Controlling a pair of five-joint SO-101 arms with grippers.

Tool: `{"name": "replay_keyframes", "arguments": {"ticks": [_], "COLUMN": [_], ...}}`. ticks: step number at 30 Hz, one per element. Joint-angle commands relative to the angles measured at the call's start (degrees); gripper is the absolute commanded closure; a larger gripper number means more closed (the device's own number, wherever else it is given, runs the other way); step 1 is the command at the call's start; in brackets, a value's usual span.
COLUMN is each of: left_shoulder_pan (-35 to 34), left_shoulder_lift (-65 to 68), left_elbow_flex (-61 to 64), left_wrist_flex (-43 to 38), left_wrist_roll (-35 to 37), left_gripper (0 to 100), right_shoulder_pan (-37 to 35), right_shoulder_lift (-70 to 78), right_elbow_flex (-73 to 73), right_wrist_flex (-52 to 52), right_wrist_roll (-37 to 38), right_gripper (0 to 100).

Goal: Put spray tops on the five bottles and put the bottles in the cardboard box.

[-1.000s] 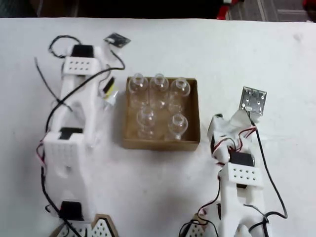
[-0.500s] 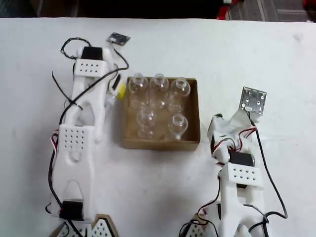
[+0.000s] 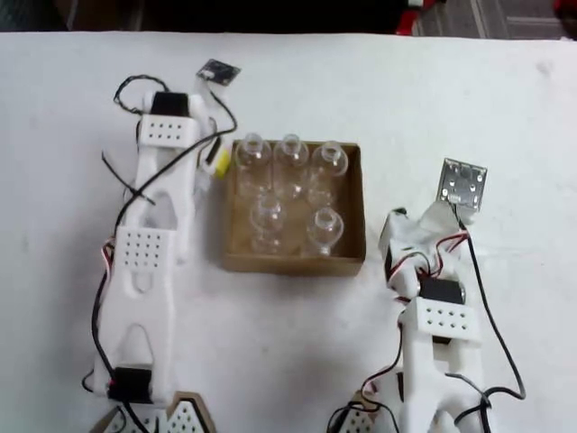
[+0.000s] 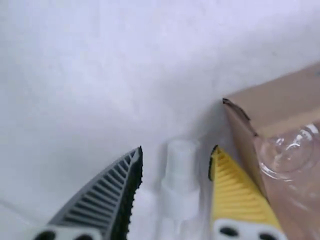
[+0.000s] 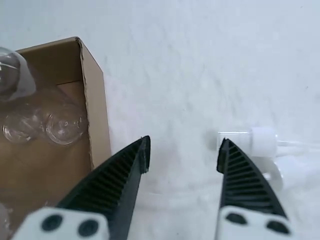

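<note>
Five clear round bottles (image 3: 290, 155) sit in the brown cardboard box (image 3: 293, 264) on the white table (image 3: 388, 90), with left gripper (image 4: 177, 151) and right gripper (image 5: 184, 143) both spread apart.

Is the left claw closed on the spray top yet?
No, the left claw stands open, with the spray top lying between its jaws and a gap on each side.
</note>
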Motion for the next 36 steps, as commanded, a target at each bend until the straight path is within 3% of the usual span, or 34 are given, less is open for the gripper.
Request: {"name": "replay_keyframes", "arguments": {"ticks": [1,8,15,25,29,36], "left_shoulder_pan": [-0.8,-0.8,-1.2,-1.2,-0.9,-0.7], "left_shoulder_lift": [-0.2,1.1,0.7,-3.2,-8.4,-26.3], "left_elbow_flex": [-2.6,-2.8,-2.8,-9.1,-5.7,7.5], "left_wrist_flex": [0.4,0.4,0.4,5.8,5.9,5.9], "left_wrist_roll": [-0.8,-0.5,-0.5,-0.4,-0.4,7.2], "left_gripper": [80,80,97,91,91,91], "right_shoulder_pan": [0.0,0.0,0.0,0.2,0.2,0.2], "right_shoulder_lift": [0.0,0.0,0.0,0.0,0.0,0.0], "right_elbow_flex": [-0.5,-0.4,-0.4,-0.4,-0.4,-0.5], "right_wrist_flex": [-1.1,-1.1,-1.1,-1.1,-1.1,-1.1], "right_wrist_roll": [0.8,0.8,0.8,0.8,0.8,0.8], "right_gripper": [80.0,80.0,80.0,80.0,80.0,80.0]}}
